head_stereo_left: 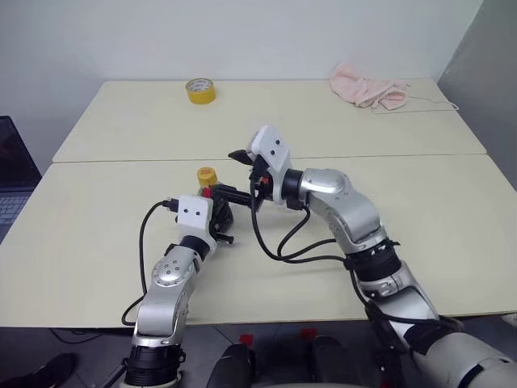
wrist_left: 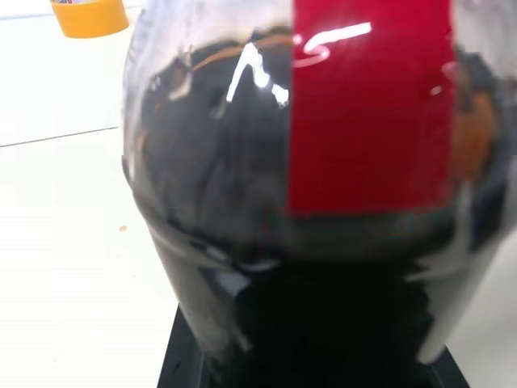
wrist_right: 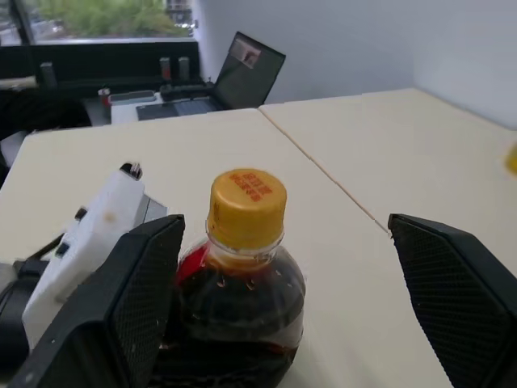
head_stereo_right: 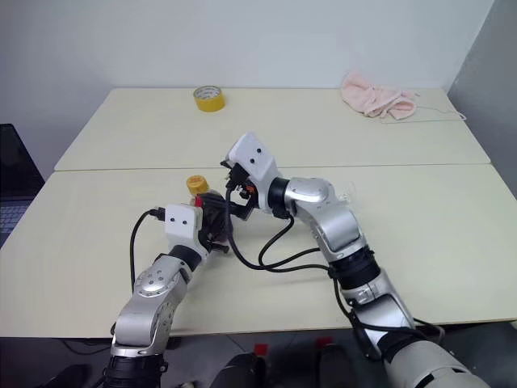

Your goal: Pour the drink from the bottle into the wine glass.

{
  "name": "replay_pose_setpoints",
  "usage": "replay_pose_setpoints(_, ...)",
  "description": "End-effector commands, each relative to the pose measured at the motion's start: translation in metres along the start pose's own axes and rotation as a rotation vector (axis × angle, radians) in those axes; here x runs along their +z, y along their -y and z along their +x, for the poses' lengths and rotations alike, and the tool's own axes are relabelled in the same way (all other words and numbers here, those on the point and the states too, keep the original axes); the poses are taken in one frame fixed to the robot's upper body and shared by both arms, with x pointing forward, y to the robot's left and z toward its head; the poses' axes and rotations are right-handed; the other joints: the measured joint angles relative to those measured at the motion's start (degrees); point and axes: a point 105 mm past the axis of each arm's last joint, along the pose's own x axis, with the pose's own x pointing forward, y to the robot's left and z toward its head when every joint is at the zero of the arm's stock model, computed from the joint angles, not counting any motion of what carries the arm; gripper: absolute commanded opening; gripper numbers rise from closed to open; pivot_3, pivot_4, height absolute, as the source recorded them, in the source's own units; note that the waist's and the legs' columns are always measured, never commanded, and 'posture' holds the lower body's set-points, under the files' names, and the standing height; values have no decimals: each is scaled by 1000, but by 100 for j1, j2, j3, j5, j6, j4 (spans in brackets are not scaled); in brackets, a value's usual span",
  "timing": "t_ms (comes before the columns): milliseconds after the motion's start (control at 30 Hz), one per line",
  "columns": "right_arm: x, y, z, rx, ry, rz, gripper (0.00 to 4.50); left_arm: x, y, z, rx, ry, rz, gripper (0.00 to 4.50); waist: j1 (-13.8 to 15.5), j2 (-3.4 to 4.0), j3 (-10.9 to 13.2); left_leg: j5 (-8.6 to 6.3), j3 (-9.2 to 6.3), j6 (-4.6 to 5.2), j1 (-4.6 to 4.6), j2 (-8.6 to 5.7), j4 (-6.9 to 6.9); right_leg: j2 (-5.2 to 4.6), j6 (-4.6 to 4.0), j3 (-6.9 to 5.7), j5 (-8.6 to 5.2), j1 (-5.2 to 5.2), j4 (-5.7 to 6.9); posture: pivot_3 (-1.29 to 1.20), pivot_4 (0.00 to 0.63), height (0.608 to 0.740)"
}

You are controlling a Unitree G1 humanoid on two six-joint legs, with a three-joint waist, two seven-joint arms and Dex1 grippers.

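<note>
The bottle (head_stereo_left: 212, 194) stands upright near the middle of the near table, its yellow cap (wrist_right: 246, 206) on. The dark drink (wrist_left: 218, 162) fills it up to the red label (wrist_left: 367, 105). My left gripper (head_stereo_left: 218, 217) is shut on the bottle's body from the near side. My right gripper (wrist_right: 284, 225) is open, one finger on each side of the cap without touching it. The wine glass is mostly hidden behind my right arm; only a faint clear edge (head_stereo_right: 347, 194) shows beside the forearm.
A yellow tape roll (head_stereo_left: 200, 90) and a pink cloth (head_stereo_left: 367, 87) lie on the far table. A seam (head_stereo_left: 121, 160) divides the two tables. A laptop (head_stereo_left: 12, 174) sits off the left edge. Black cables (head_stereo_left: 283, 242) hang from both wrists.
</note>
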Motion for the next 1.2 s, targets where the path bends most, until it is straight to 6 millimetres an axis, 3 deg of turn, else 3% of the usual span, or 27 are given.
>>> replay_pose_setpoints(33, 18, -8, 3, -68, 49, 6, 4319, 13, 2, -1, -3, 50, 30, 791, 1, 0, 0, 0, 2, 0, 0, 0, 0, 1, 0, 1, 0, -2, 2, 0, 150, 740)
replay_pose_setpoints(300, 21, -9, 11, -130, 44, 39, 4319, 14, 1, 1, 5, 50, 43, 791, -10, 0, 0, 0, 8, 0, -1, -2, 1, 5, 0, 5, 0, -10, 8, 0, 150, 740)
replay_pose_setpoints(533, 20, -20, 11, -81, 21, 42, 4319, 15, -1, 1, 22, 54, 55, 791, -14, 0, 0, 0, 15, 0, -1, -1, 0, 5, 0, 10, 0, -13, 13, 0, 150, 740)
replay_pose_setpoints(967, 21, -21, 14, -91, 45, 91, 4319, 15, -2, 1, 35, 59, 65, 791, -14, 0, 0, 0, 20, 0, -2, -1, -1, 5, 0, 13, 0, -19, 17, 0, 150, 740)
replay_pose_setpoints(1067, 18, -23, 16, -80, 34, 92, 3701, 15, -2, 1, 33, 60, 65, 791, -13, 0, 0, 0, 20, 0, -2, -1, -2, 5, 0, 13, 0, -19, 18, 0, 150, 740)
replay_pose_setpoints(1200, 15, -24, 18, -78, 21, 85, 2417, 15, 0, 1, 28, 59, 68, 791, -14, 0, 0, 0, 20, 0, -3, -1, -2, 5, 0, 13, 0, -20, 18, 0, 150, 740)
